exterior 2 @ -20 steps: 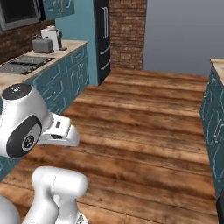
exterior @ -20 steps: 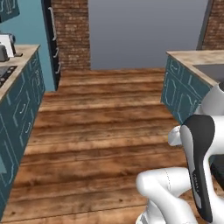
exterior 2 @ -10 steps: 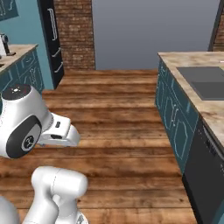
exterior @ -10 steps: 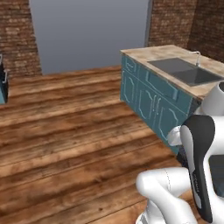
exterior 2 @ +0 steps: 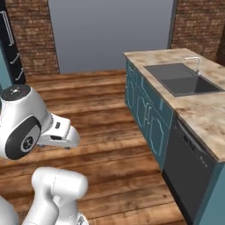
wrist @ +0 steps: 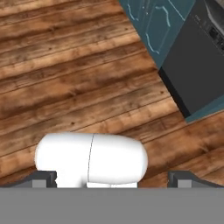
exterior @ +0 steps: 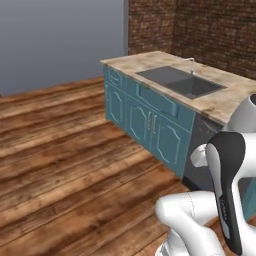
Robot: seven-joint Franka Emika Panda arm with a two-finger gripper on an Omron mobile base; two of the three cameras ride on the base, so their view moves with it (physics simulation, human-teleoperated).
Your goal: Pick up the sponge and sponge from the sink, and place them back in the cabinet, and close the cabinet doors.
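Note:
The sink [exterior: 182, 82] is a dark grey basin with a small silver faucet [exterior: 190, 63], set in the tan marble counter at the right. It also lies at the right of the right base view, sink [exterior 2: 182, 79]. Its floor looks bare from here, and the sponges are out of view. The cabinet and the cabinet doors are in view. In the hand view my gripper [wrist: 113, 178] points down at the wooden floor. Its two dark fingertips [wrist: 43, 178] stand far apart with nothing between them, so it is open.
Teal low doors [exterior: 145, 125] front the counter [exterior 2: 202, 114], with a black dishwasher [exterior 2: 189, 171] beside them, also in the hand view as dishwasher [wrist: 197, 65]. Wooden floor [exterior: 65, 165] stretches left toward a grey wall. Brick wall stands behind the counter. A tall dark appliance [exterior 2: 11, 44] stands far left.
The whole picture has swung: the base has turned right, so the far kitchen side left the views and the sink counter came in closer. The gripper stays open.

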